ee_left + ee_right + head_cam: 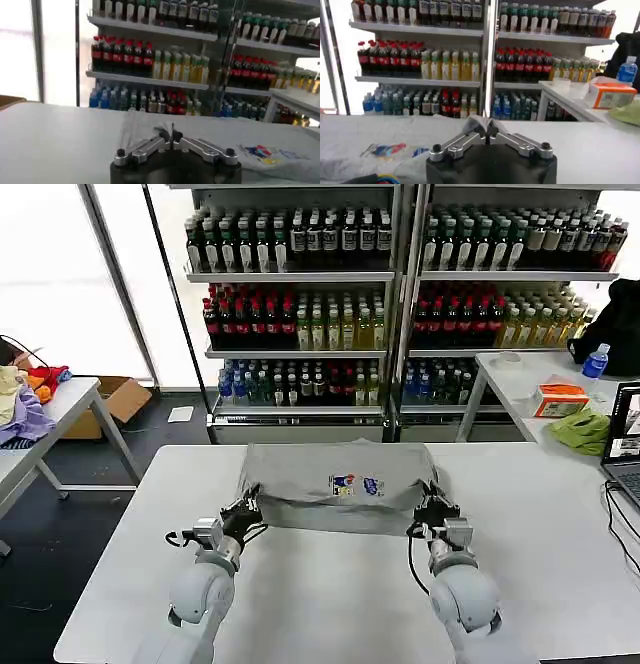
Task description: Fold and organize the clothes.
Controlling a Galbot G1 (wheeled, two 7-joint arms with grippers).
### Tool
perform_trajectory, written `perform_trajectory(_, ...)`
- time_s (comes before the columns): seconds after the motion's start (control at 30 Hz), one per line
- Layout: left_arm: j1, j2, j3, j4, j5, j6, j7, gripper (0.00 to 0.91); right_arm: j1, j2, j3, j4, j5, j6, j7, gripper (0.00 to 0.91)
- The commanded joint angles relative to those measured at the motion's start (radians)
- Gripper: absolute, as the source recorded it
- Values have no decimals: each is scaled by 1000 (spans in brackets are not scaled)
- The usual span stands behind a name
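Observation:
A grey shirt (330, 484) with a small multicoloured chest print (356, 484) lies folded across the middle of the white table (120, 584). My left gripper (243, 509) is shut on the shirt's near left corner. My right gripper (434, 508) is shut on its near right corner, slightly lifted. From the left wrist, the gripper (170, 135) pinches a thin fold of grey fabric (140, 127), with the print (260, 152) off to one side. From the right wrist, the gripper (486, 133) holds a peak of cloth (477, 122), and the print (395, 150) lies on the spread shirt.
Drink-bottle shelves (400, 304) stand behind the table. A side table at right carries a lime-green cloth (582, 429), an orange box (560, 399), a bottle (595, 362) and a laptop (625, 449). At left, another table (60, 409) holds a colourful garment heap (25, 399).

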Motion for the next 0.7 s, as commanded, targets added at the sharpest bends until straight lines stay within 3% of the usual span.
perform_trajectory(0.03, -82, 0, 12, 102, -4, -4, -3, 0, 123, -3, -13, -110, 16, -23, -4, 0)
perform_trajectory(0.07, -87, 1, 14, 105, -3, 0, -2, 0, 130, 0, -17, -120, 16, -26, -5, 0)
perform_trajectory(0.1, -91, 1, 16, 119, -4, 1, -2, 322, 136, 3, -23, -135, 15, -26, -6, 474)
perform_trajectory(0.13, -95, 1, 16, 127, -4, 1, -2, 766, 140, 5, -25, -147, 15, -26, -10, 907)
perform_trajectory(0.17, -98, 0, 15, 132, -3, 1, -2, 907, 145, 7, -30, -152, 13, -32, -11, 907)
perform_trajectory(0.47, -94, 7, 9, 105, -5, 73, -10, 907, 136, 27, -38, -131, 18, -124, -15, 907)
perform_trajectory(0.53, -93, 7, 8, 95, -15, 90, -22, 907, 137, 34, -35, -127, 55, -131, 18, 907)
perform_trajectory(0.6, -91, 7, 5, 84, -21, 98, -37, 907, 147, 58, -29, -133, 130, -104, 114, 907)
perform_trajectory(0.7, -82, 9, -1, 61, -20, 101, -49, 907, 147, 66, -28, -126, 138, -59, 144, 907)
